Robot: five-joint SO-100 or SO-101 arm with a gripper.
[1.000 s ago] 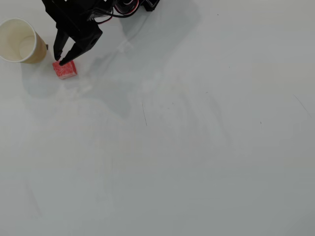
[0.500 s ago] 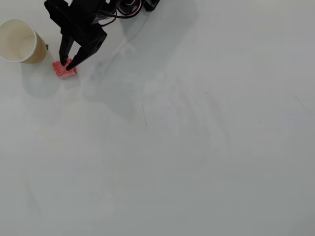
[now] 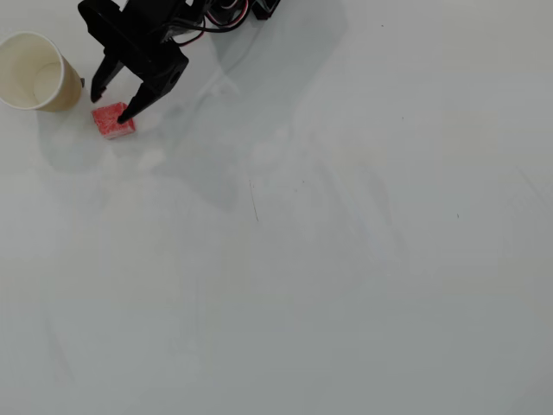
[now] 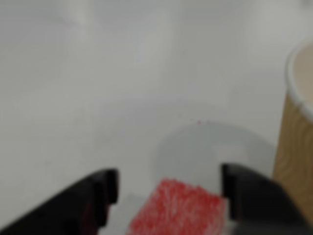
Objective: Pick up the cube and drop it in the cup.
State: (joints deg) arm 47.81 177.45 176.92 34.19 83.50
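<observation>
In the overhead view, the black gripper (image 3: 110, 105) is hanging over the upper left of the white surface (image 3: 328, 259) with its 2 fingers (image 3: 136, 102) spread apart, gripping nothing. The red cube (image 3: 113, 121) is lying flat on the surface right under the fingertips: the right-hand tip in this view is overlapping the cube's upper right corner, while the left-hand tip is ending above and to the left of it, on the cup's side. Whether either tip is actually touching the cube cannot be told from above. The cup (image 3: 33, 71) is standing upright just up and left of the cube, its white inside showing (a narrow strip of bare surface is separating the 2). Red and black wires (image 3: 207, 19) are running along the arm at the top edge, and the arm's shadow is falling to the right of it.

In the wrist view, which is blurred, the gripper (image 4: 168, 188) is reaching in from the bottom edge, and the cube (image 4: 180, 210) is sitting between its 2 dark fingers (image 4: 98, 196), nearer the right one. The cup (image 4: 293, 147) is rising at the right edge, its tan wall just beside the right finger.
</observation>
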